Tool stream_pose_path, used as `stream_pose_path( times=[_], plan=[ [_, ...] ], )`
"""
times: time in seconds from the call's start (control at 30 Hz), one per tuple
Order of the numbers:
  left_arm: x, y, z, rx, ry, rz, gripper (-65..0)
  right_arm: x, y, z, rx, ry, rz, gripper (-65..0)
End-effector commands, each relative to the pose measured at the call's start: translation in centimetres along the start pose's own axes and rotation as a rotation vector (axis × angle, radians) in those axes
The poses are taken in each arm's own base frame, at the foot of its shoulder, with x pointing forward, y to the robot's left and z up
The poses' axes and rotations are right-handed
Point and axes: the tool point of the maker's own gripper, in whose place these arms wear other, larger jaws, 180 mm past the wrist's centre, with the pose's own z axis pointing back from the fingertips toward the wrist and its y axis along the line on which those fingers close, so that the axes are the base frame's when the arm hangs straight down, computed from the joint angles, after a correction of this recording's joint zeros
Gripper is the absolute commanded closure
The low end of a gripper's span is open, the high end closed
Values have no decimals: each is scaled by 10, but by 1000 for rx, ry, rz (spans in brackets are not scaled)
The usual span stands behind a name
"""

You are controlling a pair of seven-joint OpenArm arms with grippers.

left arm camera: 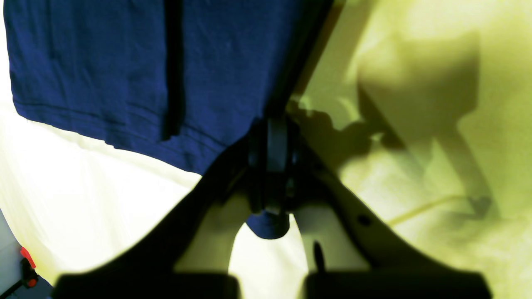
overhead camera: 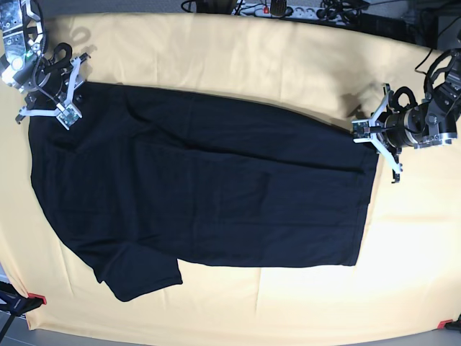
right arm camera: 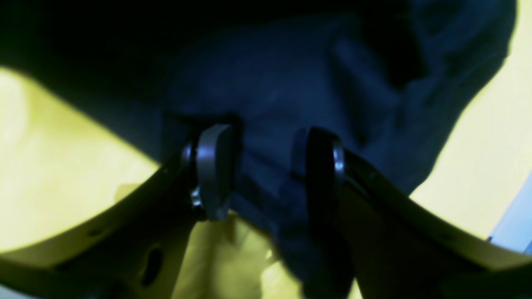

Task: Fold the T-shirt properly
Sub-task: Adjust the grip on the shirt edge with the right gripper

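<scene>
The black T-shirt [overhead camera: 202, 194] is spread out with folds in it over the yellow tablecloth [overhead camera: 252, 58], its back edge held up at the right corner, one short sleeve pointing toward the front left. My left gripper [overhead camera: 359, 130] is at the shirt's upper right corner. In the left wrist view it [left arm camera: 274, 166] is shut on the hem corner of the T-shirt [left arm camera: 104, 70], with a bit of cloth poking out behind the jaws. My right gripper [overhead camera: 63, 101] is over the shirt's upper left corner. In the right wrist view it [right arm camera: 268, 174] stands open, fingers [right arm camera: 214, 170] apart, with bunched T-shirt [right arm camera: 282, 91] fabric lying between them.
Red clamps [overhead camera: 36, 298] [overhead camera: 445, 324] pin the tablecloth at the front corners. A power strip and cables [overhead camera: 288, 9] run along the back edge. Bare yellow cloth borders the shirt at the back, right and front.
</scene>
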Motion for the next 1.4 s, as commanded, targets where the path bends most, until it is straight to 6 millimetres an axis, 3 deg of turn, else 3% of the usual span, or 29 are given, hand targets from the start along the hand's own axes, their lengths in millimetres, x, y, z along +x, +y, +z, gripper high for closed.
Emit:
stream_pose_path(
  times=[0.0, 0.3, 0.63, 0.93, 1.2, 1.37],
  plan=[
    [-5, 13, 9, 36, 19, -12, 0, 1, -5, 4, -11, -3, 21, -315],
    [-4, 12, 9, 33, 12, -4, 0, -24, 21, 6, 68, 58, 60, -315],
    [-3, 12, 9, 34, 12, -5, 0, -31, 9, 9, 44, 104, 87, -315],
    [-3, 12, 9, 34, 12, -5, 0, -27, 16, 10, 85, 83, 58, -315],
    [-3, 12, 9, 34, 9, -5, 0, 10, 13, 27, 35, -23, 71, -315],
    [-3, 12, 9, 34, 9, -5, 0, 12, 14, 28, 33, -21, 76, -315]
  ],
)
